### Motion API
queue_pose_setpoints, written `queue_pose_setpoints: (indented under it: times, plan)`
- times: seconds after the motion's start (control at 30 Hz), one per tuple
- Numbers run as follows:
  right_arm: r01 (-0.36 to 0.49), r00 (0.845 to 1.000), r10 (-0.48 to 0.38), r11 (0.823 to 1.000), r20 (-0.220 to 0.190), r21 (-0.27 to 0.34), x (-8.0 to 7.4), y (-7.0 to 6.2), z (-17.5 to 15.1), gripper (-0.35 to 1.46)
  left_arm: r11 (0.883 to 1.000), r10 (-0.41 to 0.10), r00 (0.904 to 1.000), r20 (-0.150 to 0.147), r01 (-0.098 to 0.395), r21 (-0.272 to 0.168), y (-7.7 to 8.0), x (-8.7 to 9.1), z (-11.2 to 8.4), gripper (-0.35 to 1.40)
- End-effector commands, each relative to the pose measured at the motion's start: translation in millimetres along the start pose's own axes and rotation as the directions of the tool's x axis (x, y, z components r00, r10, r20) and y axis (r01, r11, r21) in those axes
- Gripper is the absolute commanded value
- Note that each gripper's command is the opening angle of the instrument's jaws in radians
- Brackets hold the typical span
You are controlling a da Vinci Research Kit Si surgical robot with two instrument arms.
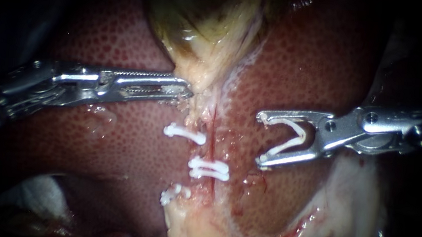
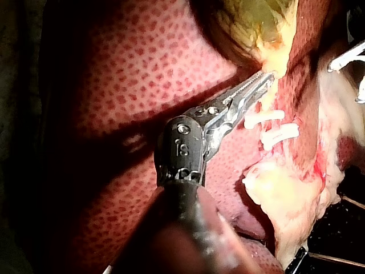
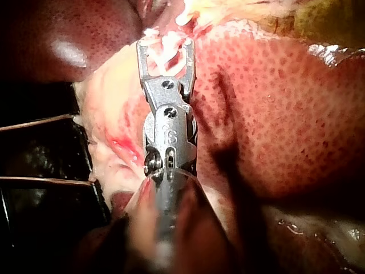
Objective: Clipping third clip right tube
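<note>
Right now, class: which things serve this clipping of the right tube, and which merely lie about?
In the job: right instrument, clip it carries, right tube, two clips on it, left instrument holding the gallbladder.
Lying about: liver, other clips.

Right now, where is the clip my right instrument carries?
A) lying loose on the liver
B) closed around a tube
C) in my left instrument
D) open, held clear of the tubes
D: the clip sits open in the right instrument, over bare liver, beside the red tube and not touching it.
</note>
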Motion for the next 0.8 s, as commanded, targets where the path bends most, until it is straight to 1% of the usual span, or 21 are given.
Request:
queue_pose_setpoints:
  times: [0.03,0.13,0.23,0.27,0.5,0.8]
  plan:
    - [0.0,1.0,0.0,1.0,0.0,0.0,0.0,0.0,0.0,0.5,1.0,0.0,1.0,0.0,0.0,-0.001,0.0,0.1,-0.1,-0.35]
    - [0.0,1.0,0.0,1.0,0.0,0.0,0.0,0.0,0.0,0.5,1.0,-0.001,1.0,0.002,0.001,-0.004,0.0,0.3,-0.6,-0.35]
    - [0.001,1.0,-0.001,1.0,0.0,-0.001,0.0,0.0,0.1,0.5,1.0,-0.005,1.0,0.005,0.005,-0.007,0.1,1.0,-1.3,-0.35]
    - [0.001,1.0,-0.001,1.0,0.0,-0.001,-0.1,0.0,0.2,0.5,1.0,-0.007,0.9999,0.01,0.007,-0.01,0.1,1.3,-1.6,-0.35]
    - [-0.004,1.0,0.004,1.0,0.0,0.001,-0.2,-0.1,0.3,0.5,1.0,-0.001,0.9998,-0.02,0.001,-0.003,1.0,3.6,-4.8,-0.35]
    - [-0.015,1.0,0.015,1.0,0.0,0.0,-0.3,-0.1,0.5,0.5,1.0,0.021,0.998,-0.06,-0.021,0.004,3.0,6.6,-9.0,-0.35]
